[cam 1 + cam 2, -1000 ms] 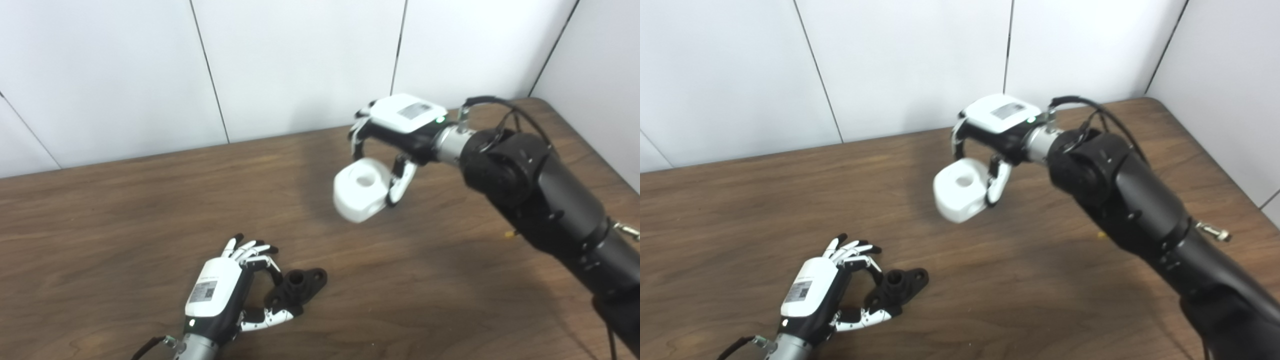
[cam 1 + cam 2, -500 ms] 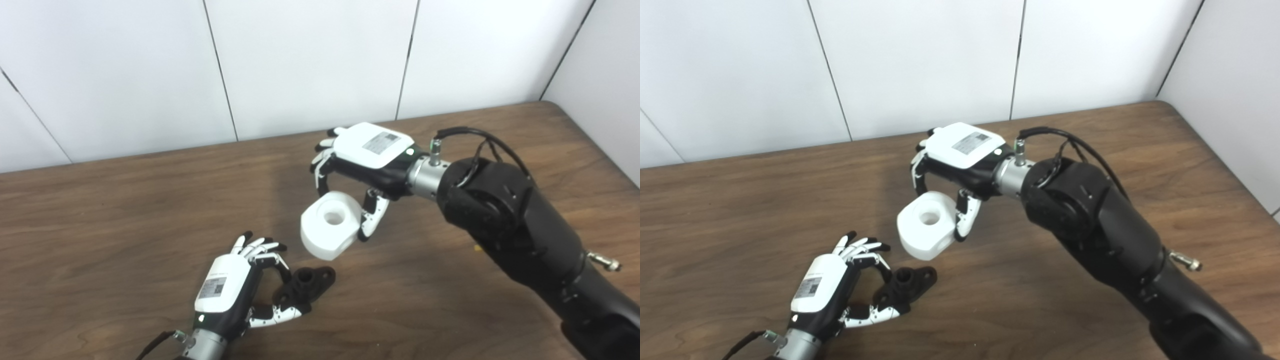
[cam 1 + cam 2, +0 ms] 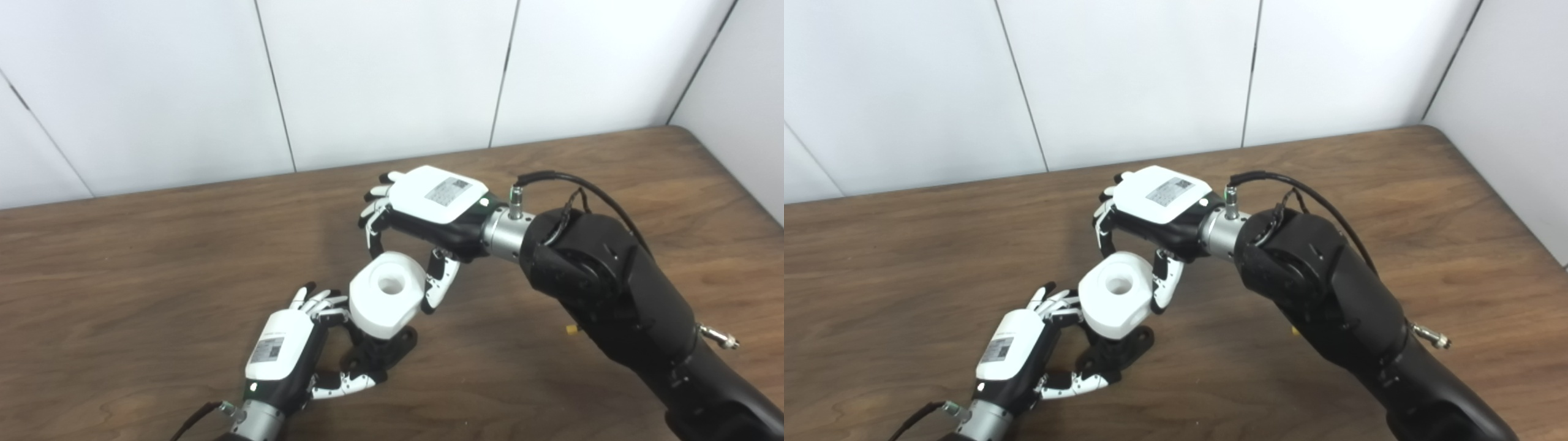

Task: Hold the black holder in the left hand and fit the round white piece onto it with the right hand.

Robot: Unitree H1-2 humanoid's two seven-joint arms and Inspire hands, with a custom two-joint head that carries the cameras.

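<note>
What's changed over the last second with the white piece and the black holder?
The right robot hand has carried the round white piece down and toward the left robot hand, from high over the table to just above the black holder; whether it is seated cannot be told. Both grips stayed as they were, and the holder stayed on the table.

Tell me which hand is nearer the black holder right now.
Left. The left hand has its fingers around the black holder on the table; the right hand is above it, holding the round white piece.
</note>
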